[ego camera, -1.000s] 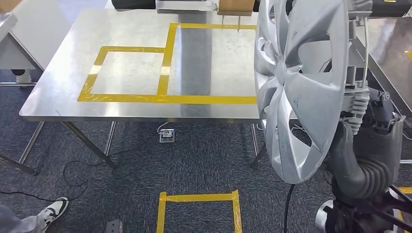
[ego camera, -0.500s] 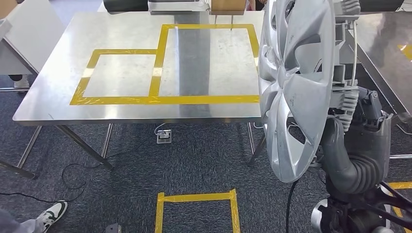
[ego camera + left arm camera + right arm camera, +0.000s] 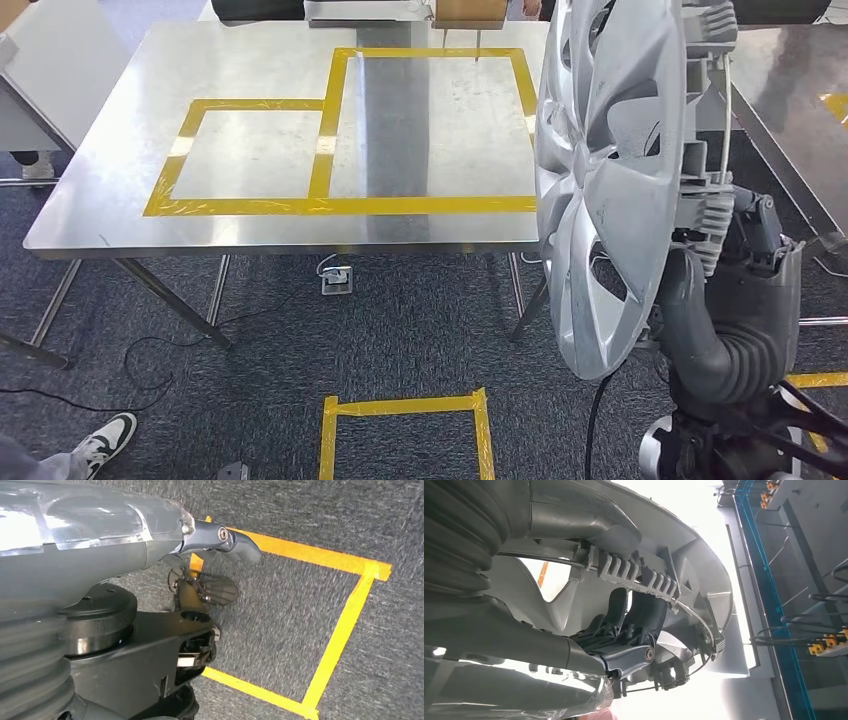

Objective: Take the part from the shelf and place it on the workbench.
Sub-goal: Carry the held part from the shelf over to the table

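- The steel workbench (image 3: 260, 100) is standing ahead of the robot on the dark carpet, carrying 2 adjoining rectangles of yellow tape (image 3: 330, 205), a smaller 1 on the left and a larger 1 on the right.
- The silver wheel cover (image 3: 600, 190), the task's part, is hanging upright on its edge in the air at the robot's right side, beside the bench's right front corner and overlapping it in the head view, not resting on the tabletop.
- The right hand (image 3: 745, 250) is gripping that cover from behind; in the right wrist view its dark fingers (image 3: 634, 617) are curling into the ribbed clips on the cover's back.
- The left hand (image 3: 215, 560) is hanging low over the carpet, holding nothing, its fingers extending loosely apart.
- A square of yellow floor tape (image 3: 405, 430) is lying on the carpet in front of the bench.
- A person's sneaker (image 3: 105, 435) is showing at the lower left of the floor.
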You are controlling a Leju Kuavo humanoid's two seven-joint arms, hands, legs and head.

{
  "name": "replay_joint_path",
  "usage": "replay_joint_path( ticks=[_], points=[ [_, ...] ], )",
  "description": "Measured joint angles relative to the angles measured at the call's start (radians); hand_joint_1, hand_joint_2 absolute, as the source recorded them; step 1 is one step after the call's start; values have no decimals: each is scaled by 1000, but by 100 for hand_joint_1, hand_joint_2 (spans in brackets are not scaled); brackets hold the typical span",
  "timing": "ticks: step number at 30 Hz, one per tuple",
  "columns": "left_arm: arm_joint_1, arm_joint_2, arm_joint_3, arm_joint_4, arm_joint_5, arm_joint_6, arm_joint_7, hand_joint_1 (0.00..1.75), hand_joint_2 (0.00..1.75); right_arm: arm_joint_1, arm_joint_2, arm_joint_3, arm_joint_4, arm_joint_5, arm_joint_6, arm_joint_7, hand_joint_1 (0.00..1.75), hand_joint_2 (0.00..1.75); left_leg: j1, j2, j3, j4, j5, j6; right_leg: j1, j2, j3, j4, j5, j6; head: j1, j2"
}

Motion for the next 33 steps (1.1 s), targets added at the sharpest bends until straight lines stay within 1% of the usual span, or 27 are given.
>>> replay_joint_path(
  ticks=[14, 33],
  points=[
    [0, 10, 0, 0, -3, -14, 4, 0, 175, 51, 8, 20, 0, 9, -8, -12, 175, 175, 0, 0, 0, 0, 0, 1, 0, 0, 1, -1, 0, 0, 0, 0],
    [0, 15, 0, 0, -8, -16, 3, 0, 175, 55, 9, 23, 0, 9, -5, -12, 175, 175, 0, 0, 0, 0, 0, 1, 0, 0, 1, -1, 0, 0, 0, 0]
  ],
)
